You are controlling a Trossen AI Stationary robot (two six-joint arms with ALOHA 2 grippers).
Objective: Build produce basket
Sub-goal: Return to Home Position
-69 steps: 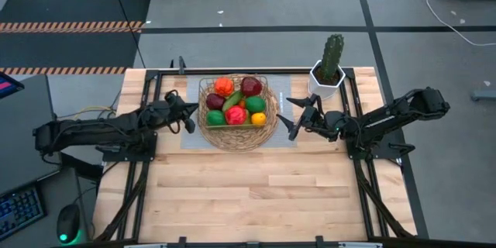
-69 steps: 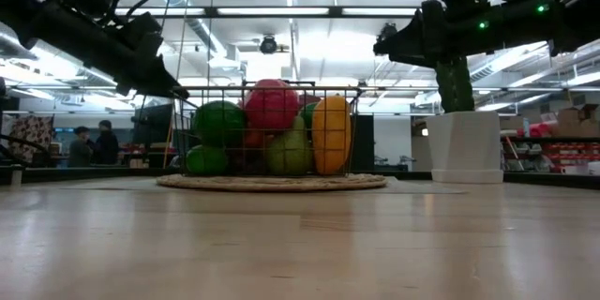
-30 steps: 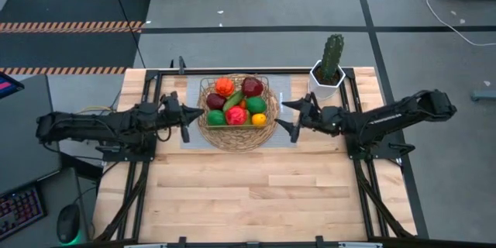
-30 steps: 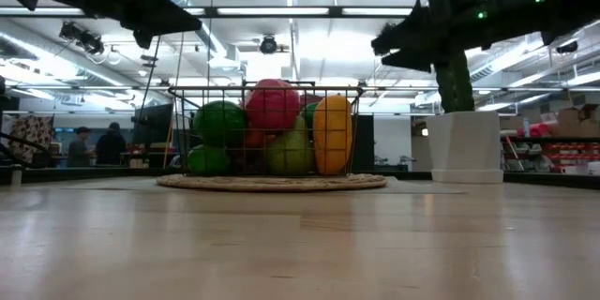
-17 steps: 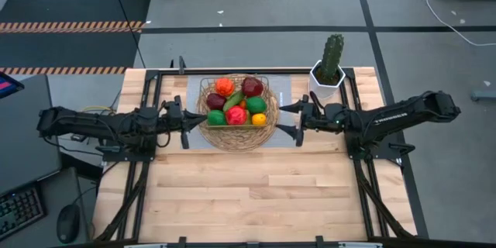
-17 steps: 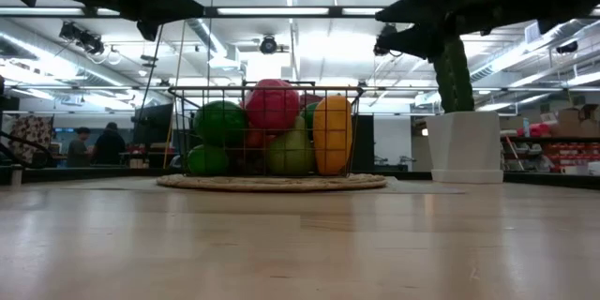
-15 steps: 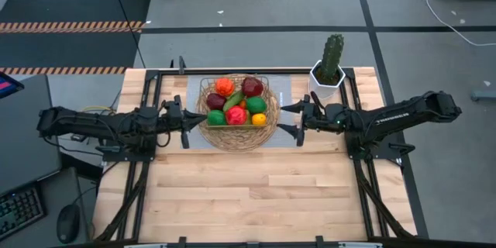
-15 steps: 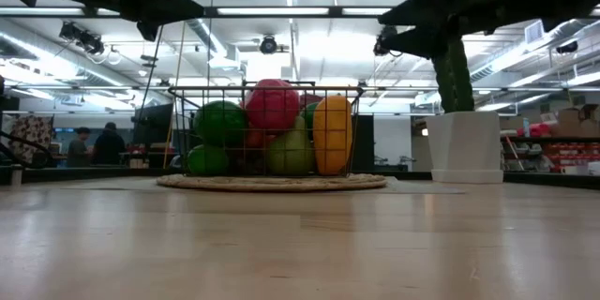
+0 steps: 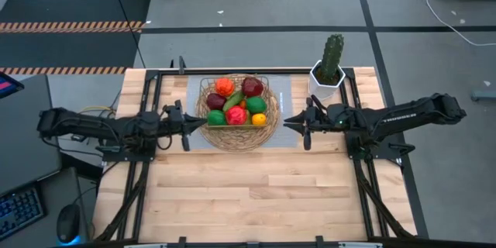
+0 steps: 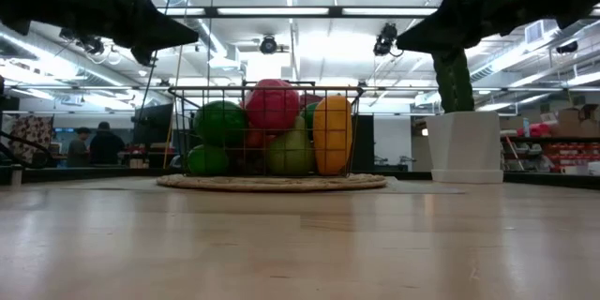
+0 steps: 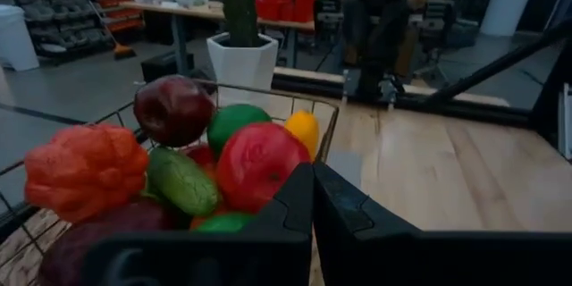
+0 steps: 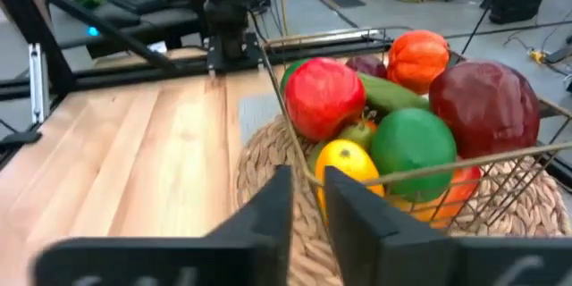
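Note:
The round wicker basket (image 9: 211, 135) stands at the table's far middle on a grey mat, its wire centre heaped with produce (image 9: 236, 105): red, green, orange, yellow and dark red pieces and a cucumber. My left gripper (image 9: 200, 122) is shut and empty. It hovers at the basket's left rim, pointing right, above the wire top (image 10: 272, 89). My right gripper (image 9: 287, 122) hovers just off the basket's right rim and points left. Only a narrow gap (image 12: 308, 188) shows between its fingers, with nothing in it. In the left wrist view the produce (image 11: 179, 156) sits just beyond the shut left gripper (image 11: 313, 183).
A tall green cactus in a white pot (image 9: 328, 68) stands at the far right, just behind my right arm. Black frame rails (image 9: 147, 170) run down both sides of the table. Bare wood (image 9: 248, 194) fills the near half. People (image 10: 94, 141) stand far off in the room.
My right gripper's fingers, spread wide a second ago, have come almost together, and it has drawn slightly toward the table's near edge. My left gripper, still shut, has risen a little at the basket's left rim. Basket and produce have not moved.

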